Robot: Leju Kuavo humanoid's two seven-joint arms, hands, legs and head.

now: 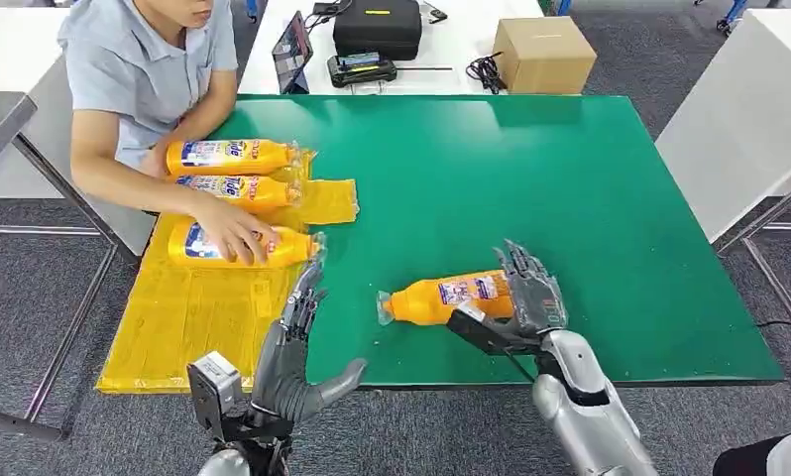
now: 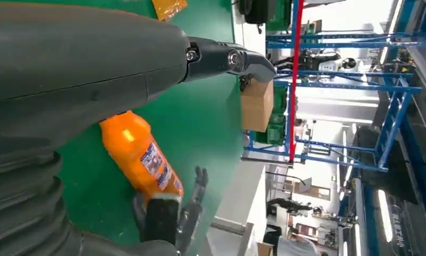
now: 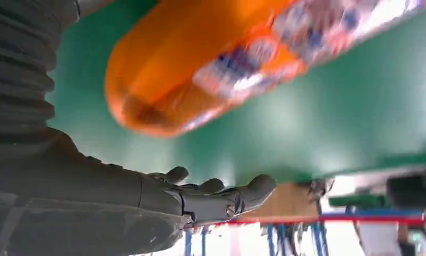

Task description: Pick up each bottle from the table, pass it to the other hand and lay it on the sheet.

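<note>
The green table top [image 1: 570, 198] offers wide bare room right of centre. The crinkled yellow plastic sheet [image 1: 193, 317] overhangs its left near edge, carrying three orange labelled bottles [image 1: 231, 157]; a person's hand [image 1: 231, 230] rests on the nearest. One orange bottle [image 1: 441, 297] remains, lying beside the right hand [image 1: 525, 297], fingers spread, apparently ungripped. Left hand [image 1: 297, 347] open, empty.
</note>
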